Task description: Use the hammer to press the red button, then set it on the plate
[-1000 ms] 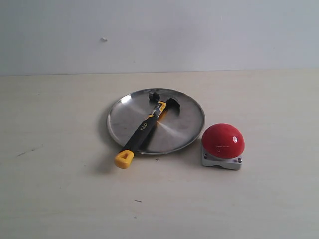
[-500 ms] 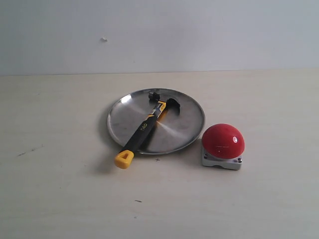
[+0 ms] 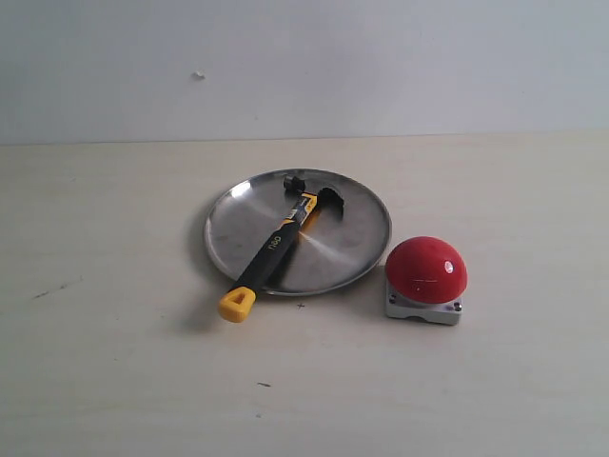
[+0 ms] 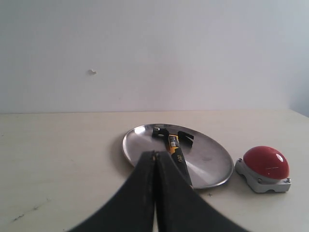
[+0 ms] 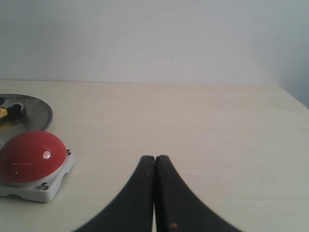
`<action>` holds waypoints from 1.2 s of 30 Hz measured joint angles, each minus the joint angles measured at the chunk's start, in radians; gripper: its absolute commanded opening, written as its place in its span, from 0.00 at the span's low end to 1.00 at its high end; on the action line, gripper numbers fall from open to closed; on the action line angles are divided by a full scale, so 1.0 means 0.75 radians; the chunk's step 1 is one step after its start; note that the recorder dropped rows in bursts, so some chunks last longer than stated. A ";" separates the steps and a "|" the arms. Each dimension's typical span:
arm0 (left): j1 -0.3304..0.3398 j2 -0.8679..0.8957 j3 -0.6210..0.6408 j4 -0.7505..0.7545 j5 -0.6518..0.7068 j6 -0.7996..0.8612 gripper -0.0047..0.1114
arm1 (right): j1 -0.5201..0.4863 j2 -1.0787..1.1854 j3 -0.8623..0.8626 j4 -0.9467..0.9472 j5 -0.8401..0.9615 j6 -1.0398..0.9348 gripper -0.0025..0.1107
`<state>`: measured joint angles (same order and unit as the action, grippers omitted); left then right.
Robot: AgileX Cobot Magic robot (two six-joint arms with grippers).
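The hammer (image 3: 274,246) lies across the silver plate (image 3: 352,249), its dark head near the plate's far rim and its yellow butt end hanging over the near rim onto the table. To the plate's right sits the red button (image 3: 426,270) on its grey base. Neither arm shows in the exterior view. In the left wrist view my left gripper (image 4: 155,153) is shut and empty, with the hammer (image 4: 173,142), the plate (image 4: 212,162) and the button (image 4: 266,163) beyond it. My right gripper (image 5: 154,157) is shut and empty, the button (image 5: 30,155) off to one side.
A pale wooden table (image 3: 114,362) carries everything, and a plain white wall (image 3: 381,67) rises behind it. A few small dark marks dot the tabletop.
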<state>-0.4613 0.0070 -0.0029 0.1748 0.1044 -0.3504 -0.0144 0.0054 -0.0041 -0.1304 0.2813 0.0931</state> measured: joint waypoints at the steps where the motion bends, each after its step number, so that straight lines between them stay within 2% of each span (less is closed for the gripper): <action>1: 0.000 0.000 0.000 0.000 0.000 0.003 0.04 | 0.000 0.000 0.000 0.000 0.000 0.000 0.02; 4: 0.003 0.000 0.000 0.018 0.011 0.085 0.04 | 0.000 0.000 0.000 0.000 0.000 0.000 0.02; 7: 0.065 0.000 0.000 0.029 0.119 0.173 0.04 | 0.000 0.000 0.000 0.000 0.000 0.000 0.02; 9: 0.141 0.000 0.000 0.030 0.226 0.187 0.04 | 0.000 0.000 0.000 0.000 0.000 0.000 0.02; 12: 0.309 0.000 0.005 0.030 0.313 0.149 0.04 | 0.000 0.000 0.000 0.000 0.000 0.000 0.02; 17: 0.603 0.000 0.005 0.027 0.349 0.032 0.04 | 0.000 0.000 0.000 0.000 0.000 0.000 0.02; 21: 0.744 0.000 0.005 0.027 0.349 0.015 0.04 | 0.000 0.000 0.000 0.000 0.000 0.000 0.02; 24: 0.772 0.000 0.005 0.027 0.349 0.013 0.04 | 0.000 0.000 0.000 0.000 0.000 0.000 0.02; 36: 0.772 0.000 0.005 0.025 0.349 0.013 0.04 | 0.000 0.000 0.000 0.000 0.000 0.000 0.02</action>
<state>0.1178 0.0067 0.0011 0.1936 0.3663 -0.3410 -0.0144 0.0054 -0.0041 -0.1304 0.2813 0.0931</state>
